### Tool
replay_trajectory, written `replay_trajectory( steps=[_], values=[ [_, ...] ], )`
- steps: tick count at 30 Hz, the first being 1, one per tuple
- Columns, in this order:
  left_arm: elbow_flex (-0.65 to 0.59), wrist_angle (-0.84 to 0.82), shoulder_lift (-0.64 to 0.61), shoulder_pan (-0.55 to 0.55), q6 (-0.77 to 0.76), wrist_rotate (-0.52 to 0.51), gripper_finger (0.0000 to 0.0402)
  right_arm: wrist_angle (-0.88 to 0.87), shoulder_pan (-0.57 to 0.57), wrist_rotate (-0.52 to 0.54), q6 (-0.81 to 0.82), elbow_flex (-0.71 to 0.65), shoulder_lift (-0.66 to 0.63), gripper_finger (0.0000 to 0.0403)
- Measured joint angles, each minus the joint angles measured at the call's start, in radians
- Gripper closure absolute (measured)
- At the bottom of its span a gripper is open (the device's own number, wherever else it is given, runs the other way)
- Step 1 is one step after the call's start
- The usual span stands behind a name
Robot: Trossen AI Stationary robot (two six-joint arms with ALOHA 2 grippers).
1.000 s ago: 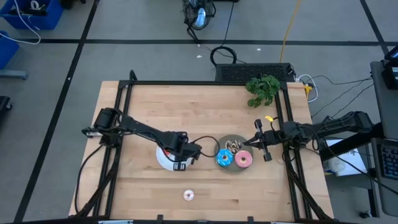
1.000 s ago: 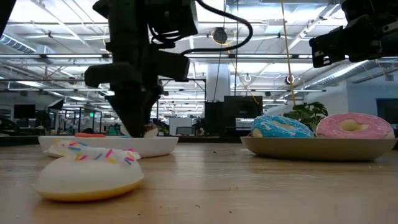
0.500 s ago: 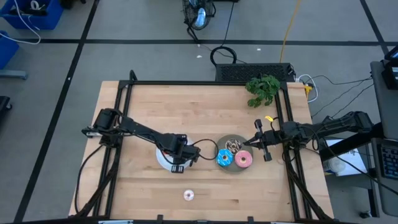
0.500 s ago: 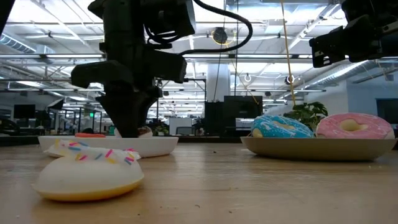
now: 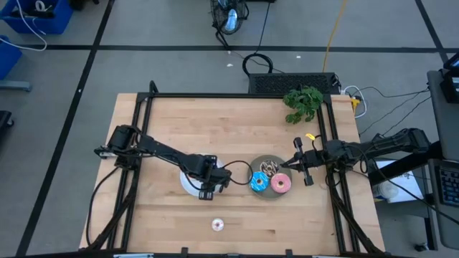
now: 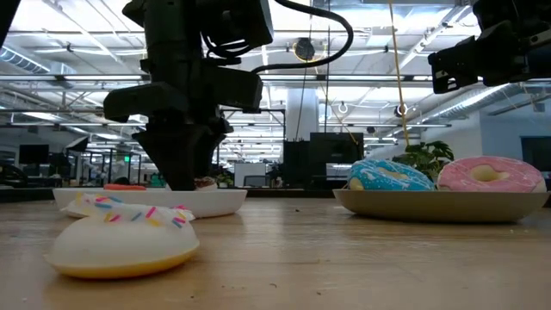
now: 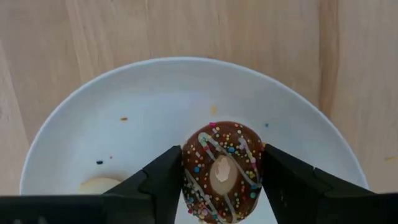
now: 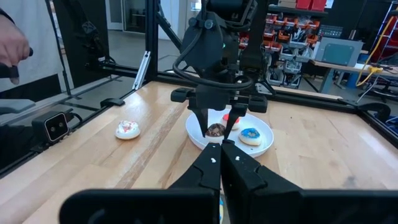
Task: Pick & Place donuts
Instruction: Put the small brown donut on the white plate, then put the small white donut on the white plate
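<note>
My left gripper (image 5: 206,183) stands over the white plate (image 5: 188,183), part open around the brown mini donut (image 7: 222,171). The right wrist view shows that donut (image 8: 216,130) between the fingers, with the blue mini donut (image 8: 250,135) and the red mini donut (image 8: 229,118) lying on the same plate. The pale pink-white mini donut (image 5: 217,225) lies flat on the bare table near the near edge. On the grey plate (image 5: 267,195) lie the blue-iced donut (image 5: 257,183), the pink-iced donut (image 5: 280,184) and the brown drizzled donut (image 5: 269,167). My right gripper (image 5: 282,166) hovers shut over that plate's far right rim. My left gripper stands part open around the brown mini donut's outer rim (image 7: 186,168), one finger (image 7: 163,180) on each side. The fingers come from above, pointing down. The donut lies flat between them, low over the white plate's floor (image 7: 124,118); whether its underside touches the plate cannot be told.
A green plant (image 5: 303,102) stands at the far right corner of the table. Black frame rails (image 5: 229,95) run along the table's edges. A person's hand (image 8: 12,46) shows beyond the table in the right wrist view. Bare wood (image 5: 301,226) lies along the near edge.
My left gripper, now opened wider around the brown mini donut, has shifted a little toward the table's left and near edge over the white plate, and the donut sits slightly lower against the plate's rim than before. The right arm has kept still.
</note>
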Motion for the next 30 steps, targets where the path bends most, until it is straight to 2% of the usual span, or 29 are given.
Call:
replay_trajectory(
  steps=[18,30],
  values=[
    [0.000,-0.008,0.000,0.000,0.056,-0.020,0.0188,0.000,0.000,0.000,-0.003,0.000,0.000,0.0403],
    [0.001,-0.007,0.000,0.000,0.062,-0.060,0.0088,0.000,0.000,0.000,-0.003,0.000,0.000,0.0403]
  ],
)
